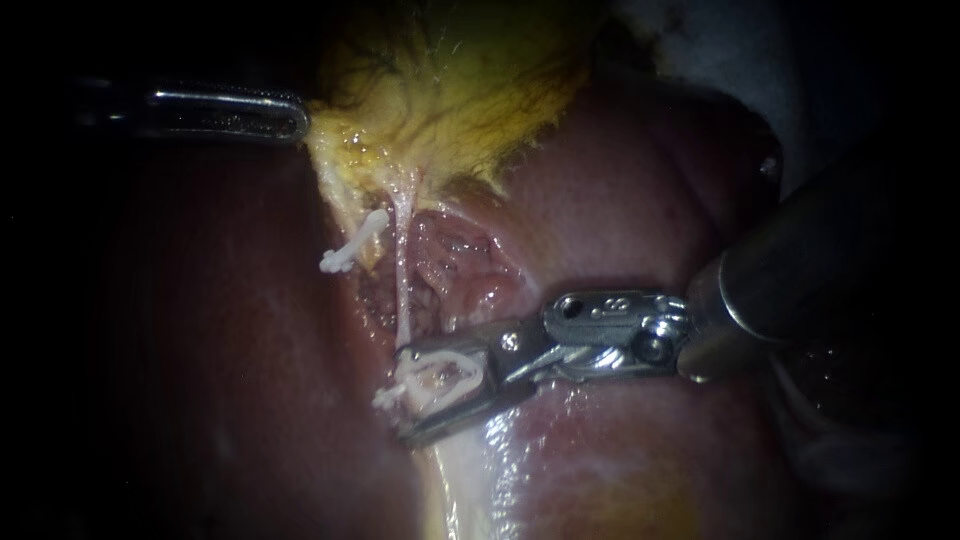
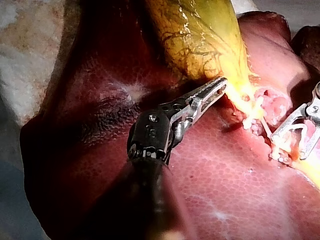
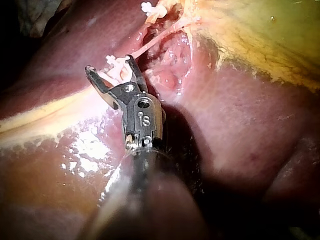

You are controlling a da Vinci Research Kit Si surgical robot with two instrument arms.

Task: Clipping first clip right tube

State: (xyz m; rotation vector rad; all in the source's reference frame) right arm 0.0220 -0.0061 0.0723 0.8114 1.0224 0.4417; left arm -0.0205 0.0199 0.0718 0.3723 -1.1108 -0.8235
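Right instrument (image 1: 400, 392): jaws stand wide apart, holding an open white clip (image 1: 462, 388) whose mouth meets the lower end of the right tube (image 1: 401, 280), a thin pale strand stretched over raw liver (image 1: 620, 200) below the gallbladder (image 1: 470, 90). A second clip (image 1: 352, 245) sits just left of that tube. Left instrument (image 1: 298, 120): jaws closed on the gallbladder's edge, seen lying together only in the left wrist view, while the right wrist view shows the right jaws' spread from behind.

Liver (image 1: 620, 200) wet, glossy; right instrument (image 1: 408, 392) shiny metal; clip (image 1: 440, 356) plastic.
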